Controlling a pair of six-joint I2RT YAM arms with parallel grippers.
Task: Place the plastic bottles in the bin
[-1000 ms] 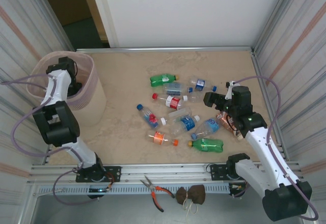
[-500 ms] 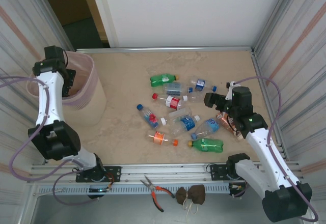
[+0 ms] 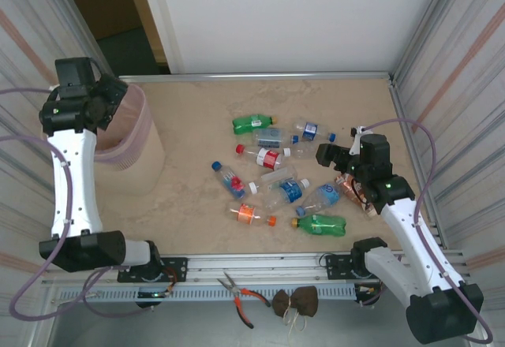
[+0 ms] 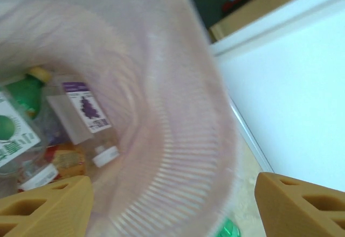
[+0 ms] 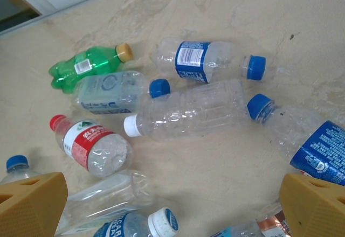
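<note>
Roughly a dozen small clear and green plastic bottles (image 3: 269,158) lie scattered mid-table. The right gripper (image 5: 172,204) hangs over them, its fingers wide apart and empty. The left gripper (image 4: 172,207), likewise spread, hovers over the pale pink translucent plastic bin (image 3: 134,146), whose blurred interior seemingly holds more bottles.

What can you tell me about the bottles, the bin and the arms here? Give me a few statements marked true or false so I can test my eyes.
1. The bin has bottles inside. True: a green bottle and a purple-labelled bottle lie in it.
2. The right gripper is holding a bottle. False: it is open and empty, above the bottles on the table.
3. The bottles on the table stand upright. False: they lie on their sides.
4. Two green bottles lie on the table. True: one at the far edge of the group, one at the near edge.
5. The bin stands on the right. False: it is at the far left of the table.
</note>
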